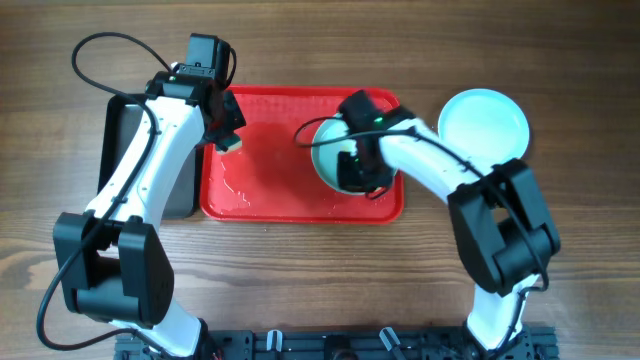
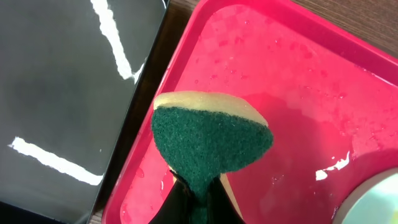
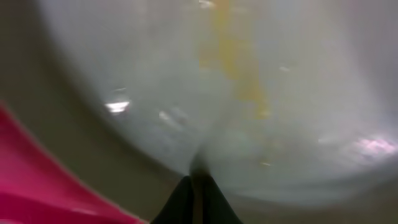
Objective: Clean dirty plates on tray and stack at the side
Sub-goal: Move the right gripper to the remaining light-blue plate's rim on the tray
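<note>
Between sponge [image 2: 211, 140] and plate [image 1: 328, 160], bare wet tray [image 1: 270, 150] floor.

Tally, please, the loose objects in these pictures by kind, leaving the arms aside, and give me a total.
Plates: 2 (plate in red tray, side plate)
Trays: 2 (red tray, black tray)
Sponge: 1
Total: 5

Evenly lit, soft shadows — white glare streaks on black tray [image 2: 50, 81], heavy blur in right wrist view.
</note>
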Controlling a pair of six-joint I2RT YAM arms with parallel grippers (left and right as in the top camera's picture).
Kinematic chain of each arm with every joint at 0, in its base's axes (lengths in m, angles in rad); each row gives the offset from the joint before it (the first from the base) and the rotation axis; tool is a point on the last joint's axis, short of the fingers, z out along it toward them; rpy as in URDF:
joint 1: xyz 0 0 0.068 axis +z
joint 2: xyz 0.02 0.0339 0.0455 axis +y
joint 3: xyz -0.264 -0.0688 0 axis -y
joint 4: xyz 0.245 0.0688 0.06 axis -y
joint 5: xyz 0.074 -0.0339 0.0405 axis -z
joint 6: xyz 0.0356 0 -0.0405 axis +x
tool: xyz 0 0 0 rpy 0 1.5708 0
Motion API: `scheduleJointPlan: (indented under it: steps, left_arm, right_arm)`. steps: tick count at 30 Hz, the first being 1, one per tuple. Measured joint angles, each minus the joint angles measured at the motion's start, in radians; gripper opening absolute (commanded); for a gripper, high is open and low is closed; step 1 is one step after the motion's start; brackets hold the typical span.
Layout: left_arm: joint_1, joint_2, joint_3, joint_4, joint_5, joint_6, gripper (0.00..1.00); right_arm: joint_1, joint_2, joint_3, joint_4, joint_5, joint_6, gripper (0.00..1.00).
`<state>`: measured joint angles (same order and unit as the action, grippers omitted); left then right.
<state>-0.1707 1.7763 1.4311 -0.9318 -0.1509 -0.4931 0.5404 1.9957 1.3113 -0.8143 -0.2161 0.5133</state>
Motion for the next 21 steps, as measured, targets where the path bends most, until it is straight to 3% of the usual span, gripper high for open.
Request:
scheduleJointPlan:
  steps: [8, 14, 18, 21]
  left_arm:
    - [0.0, 0.0, 0.0, 0.0, 0.0, 0.0, 0.04]
    - [0.0, 0.0, 0.0, 0.0, 0.0, 0.0, 0.04]
    - [0.0, 0.0, 0.0, 0.0, 0.0, 0.0, 0.04]
    - [0.0, 0.0, 0.0, 0.0, 0.0, 0.0, 0.04]
  right_arm:
    - [0.097, 0.0, 0.0, 0.166, -0.058, -0.019, 0.18]
    - [0.024, -0.002, 0.079, 0.043, -0.08, -0.091, 0.21]
    - [-0.083, -0.049, 0.155, -0.07, -0.073, -0.144, 0.43]
    - [-0.169, -0.119, 0.176, -0.129, -0.042, -0.179, 0.47]
